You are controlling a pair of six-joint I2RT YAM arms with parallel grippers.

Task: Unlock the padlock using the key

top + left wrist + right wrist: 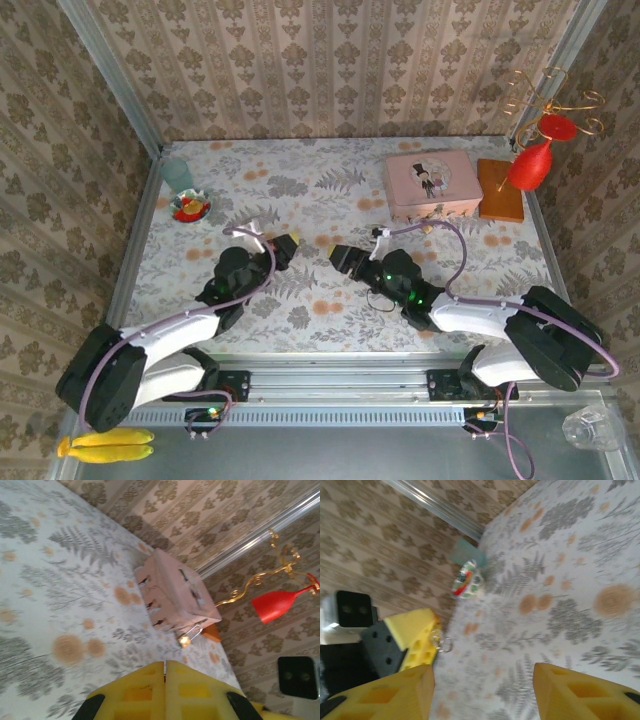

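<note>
Pink tin point(432, 183): lid shows small picture of two dressed-up figures, any lettering too small to read. Left gripper point(165, 672): yellow fingers pressed tight together, small silvery key point(440, 640) poking out at tip. Right gripper point(484, 674): fingers spread wide, nothing between them, tip near left gripper's tip. Padlock point(185, 640): hanging from clasp on tin's front, straight ahead of left gripper, well apart from it, just beside tin's near corner, thin silver shackle showing.

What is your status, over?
Left hand shut, apparently on small silver key; right hand open. Tiny brass padlock at corner of pink rectangular tin. No obstacle seen.
</note>
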